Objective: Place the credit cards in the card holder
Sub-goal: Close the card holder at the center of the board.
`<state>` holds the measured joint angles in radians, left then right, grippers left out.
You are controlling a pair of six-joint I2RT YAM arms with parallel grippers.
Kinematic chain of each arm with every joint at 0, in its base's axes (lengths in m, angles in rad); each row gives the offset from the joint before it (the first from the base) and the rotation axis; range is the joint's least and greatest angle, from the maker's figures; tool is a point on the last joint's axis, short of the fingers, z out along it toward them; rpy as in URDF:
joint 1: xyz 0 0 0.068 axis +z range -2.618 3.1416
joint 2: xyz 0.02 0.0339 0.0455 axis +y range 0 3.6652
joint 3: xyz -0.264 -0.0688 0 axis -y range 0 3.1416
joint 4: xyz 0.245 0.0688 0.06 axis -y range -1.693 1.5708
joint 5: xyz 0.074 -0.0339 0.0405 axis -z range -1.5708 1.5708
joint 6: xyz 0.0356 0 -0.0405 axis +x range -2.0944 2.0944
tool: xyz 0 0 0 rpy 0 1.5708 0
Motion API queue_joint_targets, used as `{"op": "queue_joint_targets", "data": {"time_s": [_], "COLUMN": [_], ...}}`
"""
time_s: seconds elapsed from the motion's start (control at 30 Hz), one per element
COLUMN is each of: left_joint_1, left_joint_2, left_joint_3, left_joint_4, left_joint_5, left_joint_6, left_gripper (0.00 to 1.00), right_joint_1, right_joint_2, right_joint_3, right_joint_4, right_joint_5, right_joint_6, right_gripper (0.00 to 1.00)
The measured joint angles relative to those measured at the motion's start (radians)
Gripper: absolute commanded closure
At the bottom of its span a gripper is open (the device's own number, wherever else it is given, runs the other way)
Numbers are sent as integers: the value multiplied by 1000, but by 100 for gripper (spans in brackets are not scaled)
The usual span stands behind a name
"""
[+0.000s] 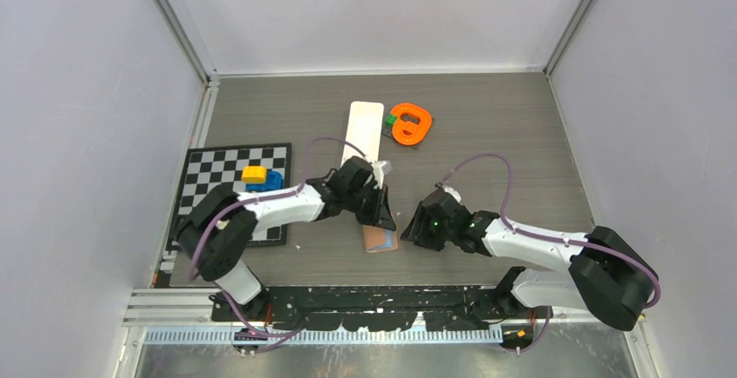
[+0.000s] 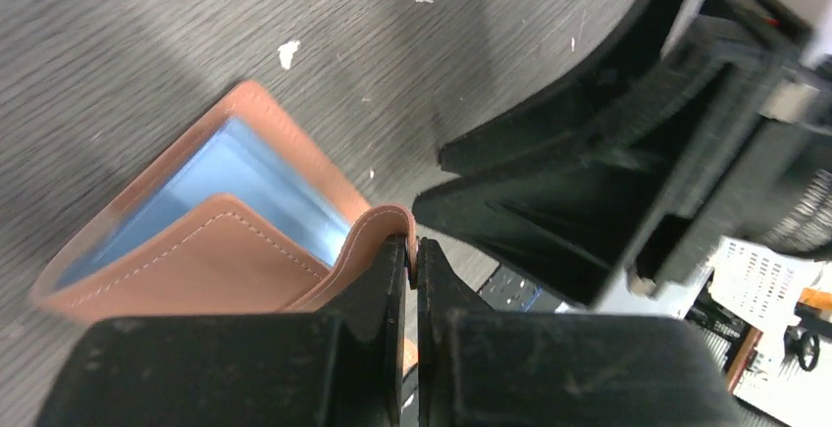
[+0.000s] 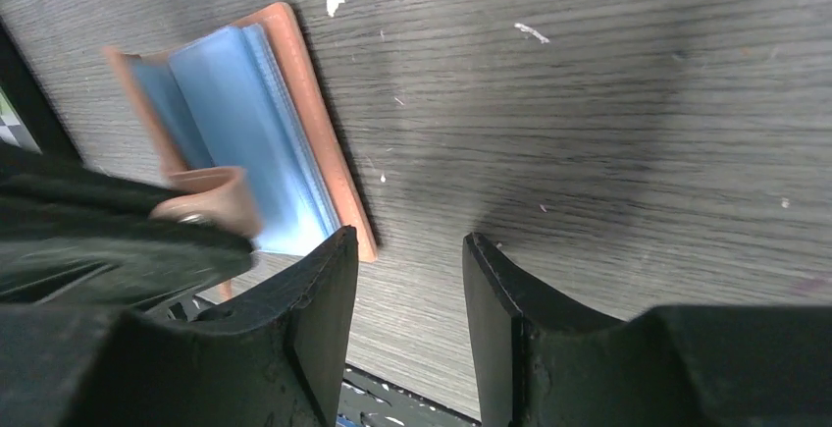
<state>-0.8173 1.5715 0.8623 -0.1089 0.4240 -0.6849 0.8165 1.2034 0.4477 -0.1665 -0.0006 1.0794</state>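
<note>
My left gripper (image 2: 413, 253) clamps the flap of the card holder (image 2: 211, 265); my right gripper (image 3: 407, 248), fingers apart, hovers just right of it.

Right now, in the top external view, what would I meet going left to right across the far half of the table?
checkerboard mat → white tray → green block → orange ring

Tan-brown card holder (image 1: 381, 239), open on the table (image 1: 487, 135), pale blue lining, one flap curled up
</note>
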Motion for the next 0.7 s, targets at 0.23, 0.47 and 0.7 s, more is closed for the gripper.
{"op": "queue_joint_targets", "data": {"time_s": [0.23,0.47,0.7], "left_joint_1": [-49,-60,-59], "left_joint_2": [159,165,-5], "left_joint_3": [0,78,239], "left_joint_4": [135,116,-60], "left_joint_5": [15,19,-41], "left_joint_6": [-37,-14,90], "left_gripper": [86,45,13], "right_joint_1": [1,1,1], "right_joint_2": [-91,-223,-264], "right_joint_3": [-26,-33,-25], "right_joint_4": [-83,-210,-270], "right_joint_5": [44,100,117], "right_joint_6": [9,10,-17], "right_gripper": [44,36,30]}}
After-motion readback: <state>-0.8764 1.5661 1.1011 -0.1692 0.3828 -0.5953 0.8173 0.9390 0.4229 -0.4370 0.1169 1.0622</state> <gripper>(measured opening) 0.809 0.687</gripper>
